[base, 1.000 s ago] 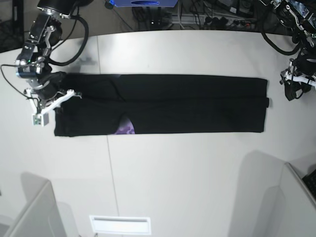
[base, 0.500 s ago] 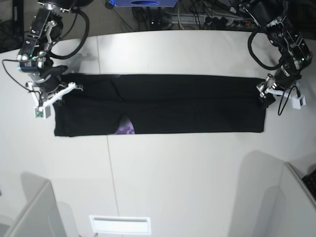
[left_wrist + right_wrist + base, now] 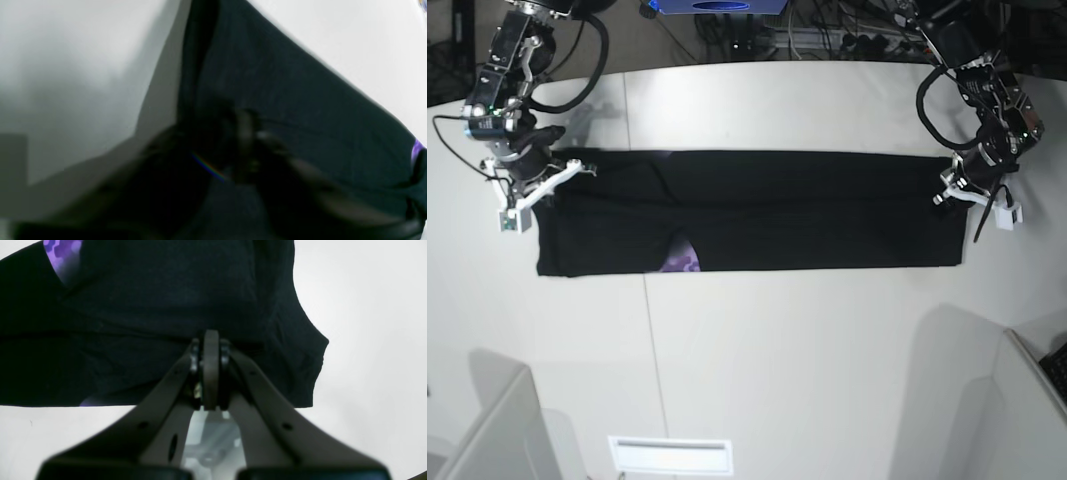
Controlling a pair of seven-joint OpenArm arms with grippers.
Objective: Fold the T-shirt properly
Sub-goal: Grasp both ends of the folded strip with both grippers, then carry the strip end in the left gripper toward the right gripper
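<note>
T-shirt folded into a long black strip lying across the white bench, a purple patch of print at its near edge; right end effector pinched closed on one end's cloth, left end effector at the other end, aperture indeterminable

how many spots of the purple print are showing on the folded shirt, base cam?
1. A small purple patch peeks out at the near edge of the black T-shirt, left of its middle. Any other print may be hidden inside the folds.
</note>
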